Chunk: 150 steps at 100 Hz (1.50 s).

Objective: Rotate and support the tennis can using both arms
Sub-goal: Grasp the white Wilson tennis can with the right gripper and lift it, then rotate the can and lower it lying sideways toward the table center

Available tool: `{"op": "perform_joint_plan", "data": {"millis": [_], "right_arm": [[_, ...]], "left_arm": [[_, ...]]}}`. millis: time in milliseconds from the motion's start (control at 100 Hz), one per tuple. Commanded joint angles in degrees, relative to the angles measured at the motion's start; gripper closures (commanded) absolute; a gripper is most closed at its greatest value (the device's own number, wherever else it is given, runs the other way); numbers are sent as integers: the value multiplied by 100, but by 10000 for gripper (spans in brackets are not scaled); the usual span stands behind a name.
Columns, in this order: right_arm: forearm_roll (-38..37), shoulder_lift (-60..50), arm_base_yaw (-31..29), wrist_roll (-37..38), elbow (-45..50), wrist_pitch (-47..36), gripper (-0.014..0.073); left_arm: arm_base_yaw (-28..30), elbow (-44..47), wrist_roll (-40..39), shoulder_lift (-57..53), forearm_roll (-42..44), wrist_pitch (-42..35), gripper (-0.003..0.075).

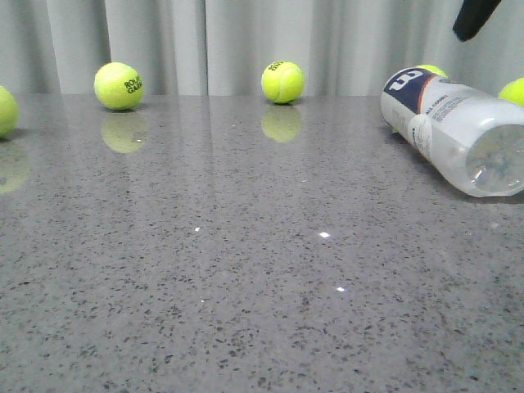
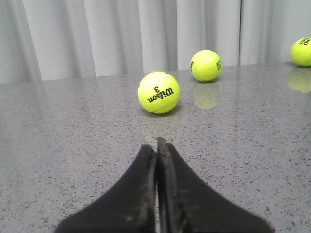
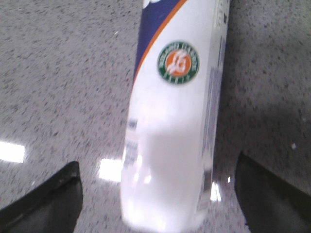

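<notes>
The tennis can [image 1: 454, 137] lies on its side at the far right of the grey speckled desk [image 1: 246, 286], its clear end toward the camera. The right gripper [image 3: 158, 194] hovers above it with jaws spread wide on either side of the can, touching nothing. The left gripper [image 2: 156, 194] sits well apart, jaws pressed together and empty, facing a Wilson ball [image 2: 159, 92].

The risk is plain: a round can on a glossy desk may roll away if one finger meets it first, and the nearby tennis balls [image 1: 512, 90] could be knocked.

The can is frosted white plastic, with a navy panel, an orange stripe and a round Roland Garros badge [image 3: 178, 62].
</notes>
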Motion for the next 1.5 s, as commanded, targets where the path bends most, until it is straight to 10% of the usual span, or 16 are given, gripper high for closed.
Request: {"op": "perform_joint_plan", "data": {"millis": [0,450,820,1320,1490], "right_arm": [[157,283,-7,-79,-438,-135,-36],[333,1618,-7,-116,-1042,-92,6],[364,1607,73,-858,-1479,519,377],[364,1670,1910,-6932,-2191,965,377],[359,1769,2242,-7827,-2191,681,377]], "left_arm": [[5,262,-43,-205,-35,-449,738],[5,262,-43,-205,-35,-449,738],[5,262,-43,-205,-35,-449,738],[5,262,-43,-205,-35,-449,738],[5,262,-43,-205,-35,-449,738]]}}
